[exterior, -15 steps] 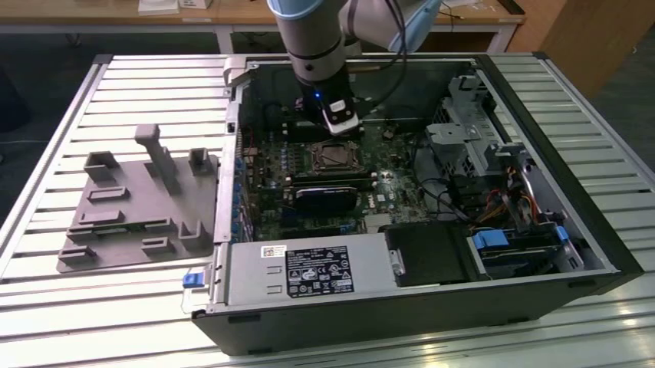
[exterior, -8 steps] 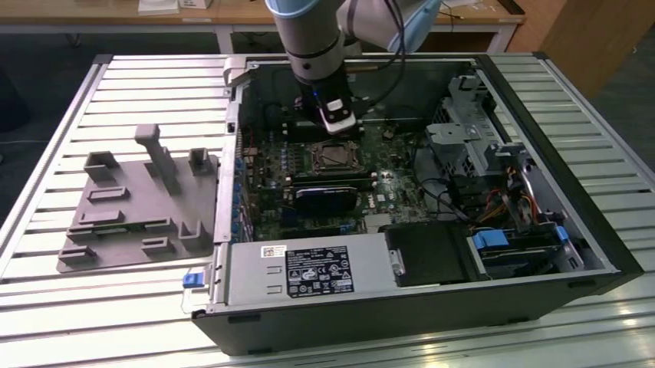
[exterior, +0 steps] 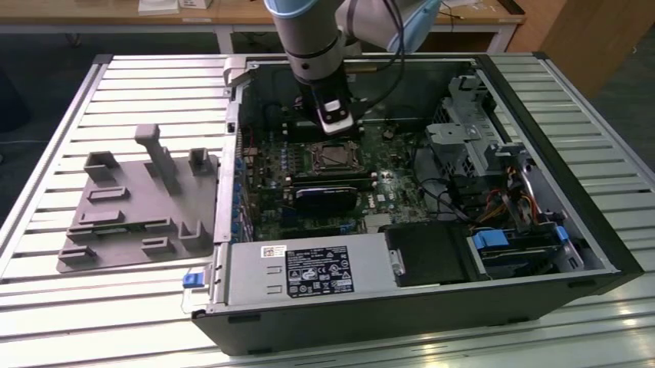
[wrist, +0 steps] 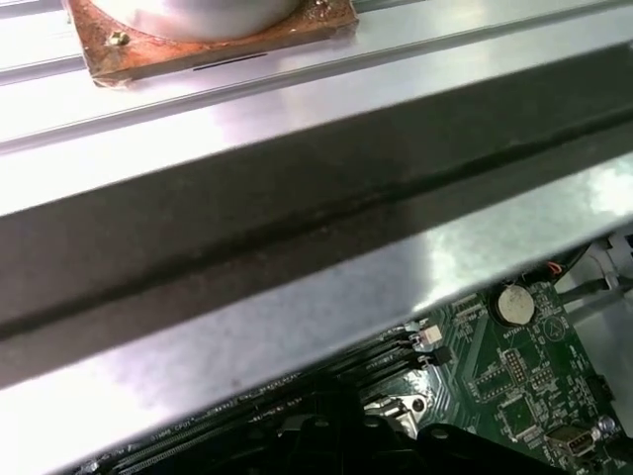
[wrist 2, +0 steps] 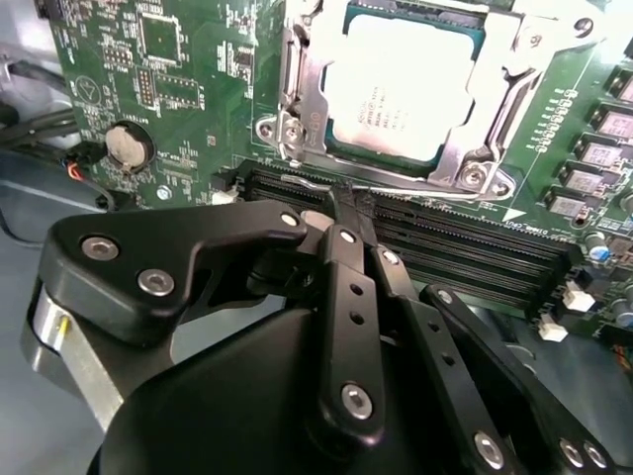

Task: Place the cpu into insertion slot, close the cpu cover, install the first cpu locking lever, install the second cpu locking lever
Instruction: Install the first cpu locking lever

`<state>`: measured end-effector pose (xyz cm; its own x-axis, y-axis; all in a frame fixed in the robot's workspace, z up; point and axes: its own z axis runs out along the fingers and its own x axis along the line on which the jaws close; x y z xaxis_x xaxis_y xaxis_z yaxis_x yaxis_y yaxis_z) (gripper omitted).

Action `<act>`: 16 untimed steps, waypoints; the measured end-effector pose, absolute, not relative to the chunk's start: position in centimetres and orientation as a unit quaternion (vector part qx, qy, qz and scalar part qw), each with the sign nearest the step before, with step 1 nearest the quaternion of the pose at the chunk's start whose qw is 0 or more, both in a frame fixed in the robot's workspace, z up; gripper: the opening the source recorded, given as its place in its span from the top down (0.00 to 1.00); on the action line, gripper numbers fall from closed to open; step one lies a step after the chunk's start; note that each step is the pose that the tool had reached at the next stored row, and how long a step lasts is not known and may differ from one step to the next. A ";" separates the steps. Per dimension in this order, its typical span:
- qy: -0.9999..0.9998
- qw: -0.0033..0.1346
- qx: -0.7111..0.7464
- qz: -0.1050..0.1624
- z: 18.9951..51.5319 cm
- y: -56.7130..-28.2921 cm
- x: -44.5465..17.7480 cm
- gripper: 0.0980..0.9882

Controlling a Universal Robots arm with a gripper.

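The cpu (wrist 2: 401, 84) lies framed by the cpu cover (wrist 2: 453, 163), just beyond the empty, clenched hand (wrist 2: 348, 201).

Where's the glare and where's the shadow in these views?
Exterior view: the slatted table glares white, and the computer case is dim inside. First wrist view: there is a bright sheen on the metal edge. Second wrist view: the cpu is evenly lit and the gripper is dark.

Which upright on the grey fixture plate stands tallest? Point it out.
The narrow post, between two squat blocks toward the far edge of the grey plate; it rises well above every other upright there.
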<state>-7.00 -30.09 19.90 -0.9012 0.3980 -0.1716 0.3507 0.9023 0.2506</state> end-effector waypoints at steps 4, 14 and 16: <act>0.967 0.111 0.202 0.106 19.9 -30.1 -7.1 1.00; 0.964 0.113 0.219 0.104 19.7 -30.1 -7.4 1.00; 0.962 0.114 0.226 0.103 19.6 -30.0 -7.4 1.00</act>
<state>-7.41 -30.01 19.61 -0.8715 0.4591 -0.1721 0.4122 0.8761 0.2501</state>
